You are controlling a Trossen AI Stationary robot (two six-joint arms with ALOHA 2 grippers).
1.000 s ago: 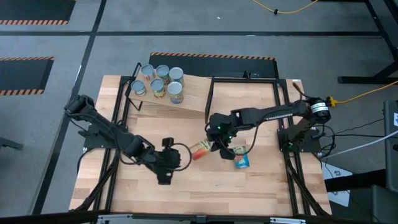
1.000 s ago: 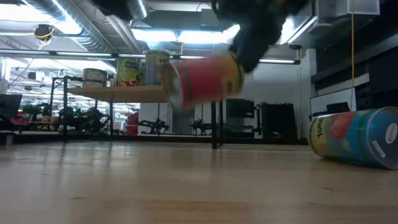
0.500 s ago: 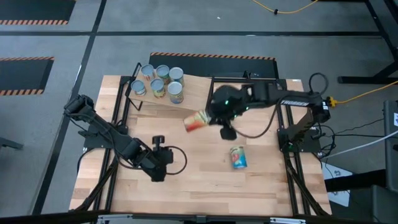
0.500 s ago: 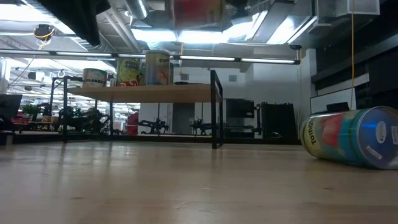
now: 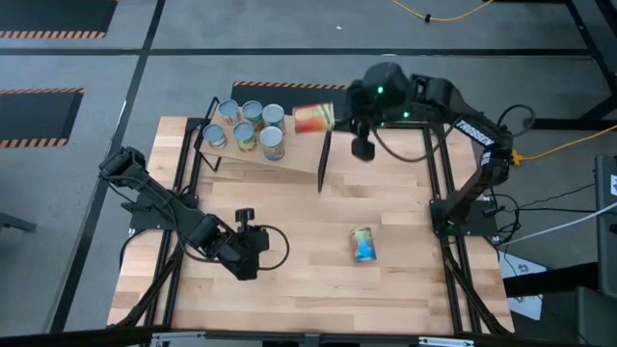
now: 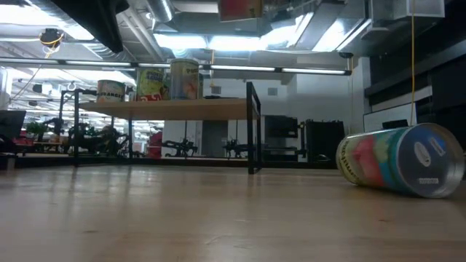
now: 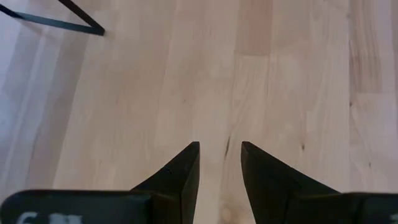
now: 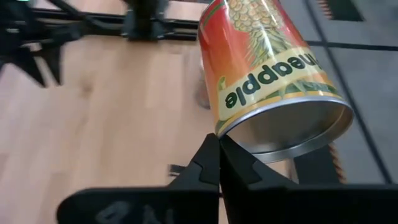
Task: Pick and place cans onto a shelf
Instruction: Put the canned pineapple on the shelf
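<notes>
**High view vs wrist views: red can aloft by the shelf**

High view, upper centre: right gripper [image 5: 333, 118] holds a red-orange can [image 5: 313, 119] in the air just right of the shelf [image 5: 299, 149] and its cluster of six upright cans [image 5: 249, 126]. The can's long axis runs roughly left-right across the frame, lying sideways rather than upright.

Right wrist view adds what the overhead cannot: the fingers [image 8: 214, 163] are pressed together on the rim of the can [image 8: 267, 81], pinching its edge; the open metal end faces the camera and the label reads upside down.

Low view shows only the can's underside [image 6: 241, 8] at the top edge, above the shelf board [image 6: 171, 109].

One blue-labelled can [image 5: 364, 244] lies on its side on the table [image 5: 405, 289], lower right of centre in the high view; in the low view [image 6: 397, 160] its end faces right.

Left gripper [image 5: 253, 253] is low at lower left; the left wrist view shows its fingers [image 7: 183, 171] parted, nothing between, over bare wood.
</notes>
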